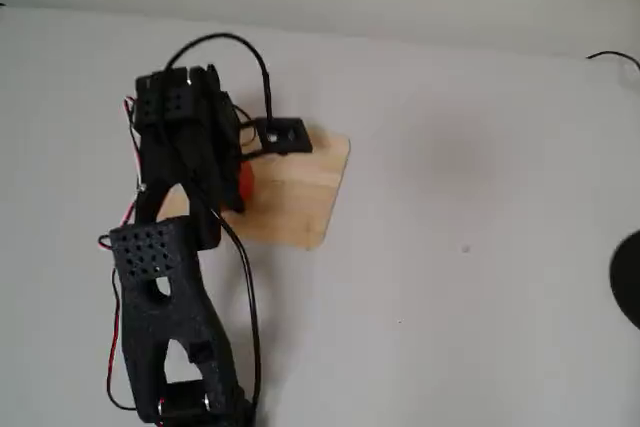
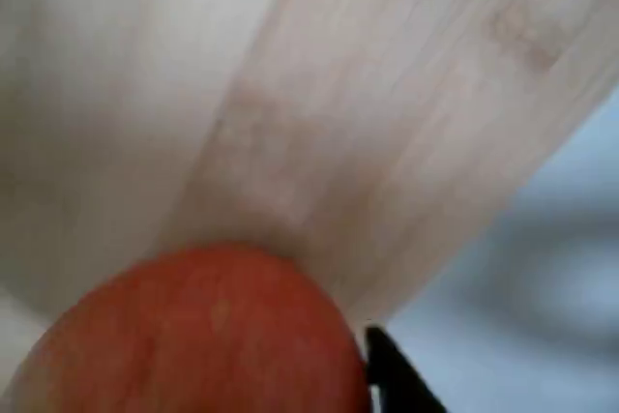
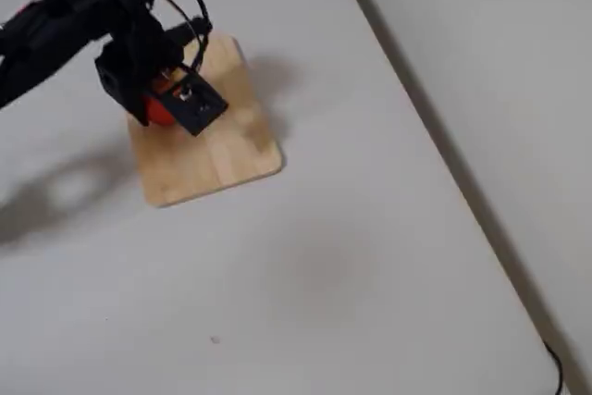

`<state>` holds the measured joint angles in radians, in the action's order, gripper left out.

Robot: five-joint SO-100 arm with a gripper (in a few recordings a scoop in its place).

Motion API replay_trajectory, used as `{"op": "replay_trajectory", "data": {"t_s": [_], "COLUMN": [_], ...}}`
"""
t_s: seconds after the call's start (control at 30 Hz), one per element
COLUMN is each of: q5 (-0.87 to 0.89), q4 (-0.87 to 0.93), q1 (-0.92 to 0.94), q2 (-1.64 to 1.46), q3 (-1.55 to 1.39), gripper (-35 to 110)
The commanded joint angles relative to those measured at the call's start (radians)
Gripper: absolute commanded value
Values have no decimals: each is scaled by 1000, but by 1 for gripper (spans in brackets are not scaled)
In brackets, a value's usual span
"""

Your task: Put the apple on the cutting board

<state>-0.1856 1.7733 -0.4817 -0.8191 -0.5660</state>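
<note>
Hiding most of the apple, the black arm overhangs the cutting board.

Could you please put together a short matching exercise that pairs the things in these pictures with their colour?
Things:
1. apple
2. cutting board
3. gripper
4. table

Colours:
A. light wood
B. black
C. white
D. red-orange

Pairs: 1-D, 2-A, 3-B, 4-C
</note>
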Motion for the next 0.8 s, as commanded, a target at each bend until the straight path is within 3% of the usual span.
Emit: {"op": "replay_trajectory", "data": {"t_s": [0.0, 0.33, 0.63, 0.7, 0.77], "q5": [-3, -44, -60, -60, -60], "q4": [51, 51, 49, 49, 46], "q1": [26, 81, 186, 216, 245], "q2": [-198, -465, -917, -1032, -1150], "q3": [-29, -224, -488, -548, -626], "gripper": [82, 82, 78, 75, 61]}}
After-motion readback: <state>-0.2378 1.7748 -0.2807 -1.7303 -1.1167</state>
